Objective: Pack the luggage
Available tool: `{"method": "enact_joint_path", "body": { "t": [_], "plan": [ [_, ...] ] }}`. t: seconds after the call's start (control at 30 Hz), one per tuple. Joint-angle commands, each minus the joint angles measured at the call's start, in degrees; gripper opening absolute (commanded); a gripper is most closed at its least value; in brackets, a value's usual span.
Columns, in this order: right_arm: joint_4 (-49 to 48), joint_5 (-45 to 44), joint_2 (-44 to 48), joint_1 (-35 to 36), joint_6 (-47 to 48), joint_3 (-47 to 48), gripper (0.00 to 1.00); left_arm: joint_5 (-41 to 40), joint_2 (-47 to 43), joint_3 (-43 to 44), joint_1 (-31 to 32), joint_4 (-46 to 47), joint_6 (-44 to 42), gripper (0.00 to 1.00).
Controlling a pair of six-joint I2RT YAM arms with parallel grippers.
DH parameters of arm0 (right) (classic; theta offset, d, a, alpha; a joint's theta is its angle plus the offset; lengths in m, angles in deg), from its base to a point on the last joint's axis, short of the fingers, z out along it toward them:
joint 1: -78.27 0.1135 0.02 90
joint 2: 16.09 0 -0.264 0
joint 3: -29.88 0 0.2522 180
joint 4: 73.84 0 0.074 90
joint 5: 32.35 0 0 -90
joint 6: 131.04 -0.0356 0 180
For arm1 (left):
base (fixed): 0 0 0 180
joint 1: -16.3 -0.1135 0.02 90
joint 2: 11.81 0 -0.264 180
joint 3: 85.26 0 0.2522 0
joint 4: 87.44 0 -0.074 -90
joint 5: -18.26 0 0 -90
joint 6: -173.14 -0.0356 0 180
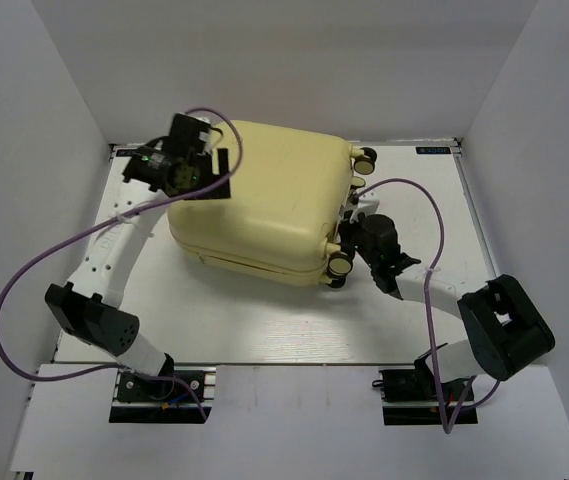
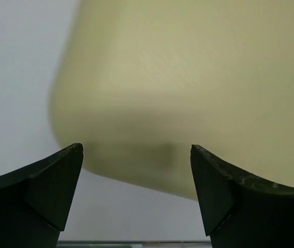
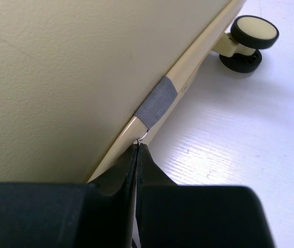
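Top view showing left gripper (image 1: 214,148) wide open at luggage (image 1: 274,205) corner, upper left; only right wrist view showing right gripper (image 3: 137,147) closed, tips touching seam ring (image 3: 143,135), frame centre.

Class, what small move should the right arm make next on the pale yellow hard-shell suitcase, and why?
Probably draw the right gripper along the seam of the pale yellow hard-shell suitcase: its shut jaws seem to pinch a small silver wire ring beside the grey fabric tab, and the lid looks closed.
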Motion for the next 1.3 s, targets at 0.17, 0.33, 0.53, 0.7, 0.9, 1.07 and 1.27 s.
{"method": "enact_joint_path", "body": {
  "t": [0.17, 0.33, 0.53, 0.7, 0.9, 1.07, 1.27],
  "plan": [
    [-1.94, -1.64, -0.94, 11.82, -1.63, 3.46, 0.00, -7.47, -7.18, -3.71, 24.37, -4.13, 6.12, 0.93],
    [-0.62, -8.40, -1.82, 17.10, -6.38, 4.43, 0.00, -12.93, -12.89, -9.24, 35.80, -4.67, 13.14, 0.93],
    [4.30, -15.61, -3.05, 21.24, -10.51, 8.39, 0.00, -15.48, -14.14, -15.66, 48.64, -3.00, 20.88, 0.94],
    [5.00, -20.79, -2.26, 21.86, -12.19, 7.51, 0.00, -18.90, -11.94, -22.34, 51.01, -1.42, 33.42, 0.98],
    [5.26, -22.03, -2.79, 23.09, -12.62, 7.68, 0.00, -27.08, -12.89, -27.95, 54.36, -0.90, 43.13, 0.94],
    [5.79, -24.22, -3.23, 23.79, -11.75, 7.95, 0.00, -26.39, -13.16, -29.21, 54.53, 7.46, 41.63, 0.94],
    [5.44, -26.60, -3.23, 23.97, -11.83, 7.60, 0.00, -27.00, -12.55, -31.57, 54.36, 12.38, 44.00, 0.93]
  ]
}}
